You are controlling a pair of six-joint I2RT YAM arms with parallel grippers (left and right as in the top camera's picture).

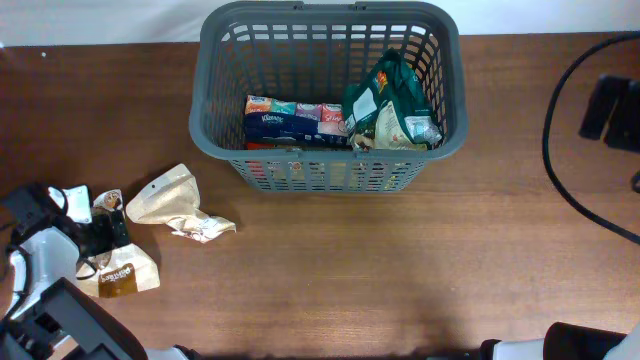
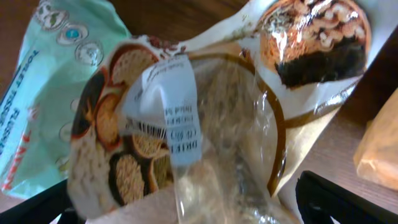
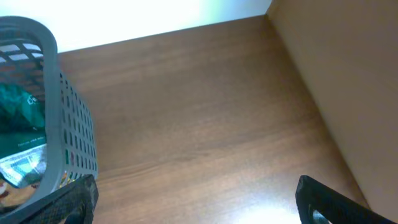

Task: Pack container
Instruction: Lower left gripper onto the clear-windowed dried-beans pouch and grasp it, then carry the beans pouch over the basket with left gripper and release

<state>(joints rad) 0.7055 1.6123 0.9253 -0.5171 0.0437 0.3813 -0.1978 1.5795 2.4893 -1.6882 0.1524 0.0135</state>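
Now | left pincer [image 2: 186, 202] spread wide over grain packet [image 2: 205, 124], gripping nothing | container [image 1: 330, 172] far-centre on desk [image 1: 400, 270], ahead-right of it, long axis sideways | right pincer [image 3: 193, 202] wide, empty

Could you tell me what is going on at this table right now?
Two robot arms are packing a grey basket. It already holds a tissue pack and green packets. The left gripper is down over a snack packet lying on the table, with its fingers open on either side of the packet and not yet closed. A crumpled beige packet lies nearby, not yet packed. The right gripper is open and empty above the table beside the basket.
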